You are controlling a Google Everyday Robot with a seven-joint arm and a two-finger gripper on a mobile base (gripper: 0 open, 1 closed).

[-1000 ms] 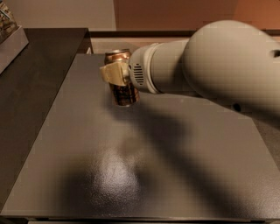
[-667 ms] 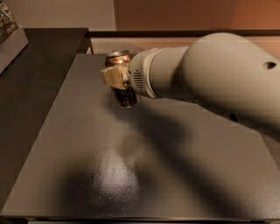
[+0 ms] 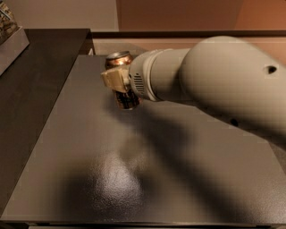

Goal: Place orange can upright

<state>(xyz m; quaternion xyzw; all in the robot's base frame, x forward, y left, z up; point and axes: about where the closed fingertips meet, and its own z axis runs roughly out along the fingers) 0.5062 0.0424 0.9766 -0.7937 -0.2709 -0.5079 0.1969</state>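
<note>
Arm shifted but can (image 3: 119, 60) barely moved: near-upright over table (image 3: 89, 170), gripper (image 3: 117, 80) still clamped on it, release pending.

Orange can (image 3: 119, 61): shiny copper-orange, silver top, dark scribbly print lower down. Gripper (image 3: 116, 80): pale tan fingers, clamped across the can's middle at the far-left part of the table. Arm (image 3: 214, 85): cream-beige, a few small dark holes, with a whiter ribbed collar by the gripper. Table (image 3: 89, 179): dark grey, fine speckle, pale glare patch on the near side. Counter (image 3: 31, 80), left: near-black. Wall (image 3: 178, 13), far: reddish-brown, lighter beige to the left.
</note>
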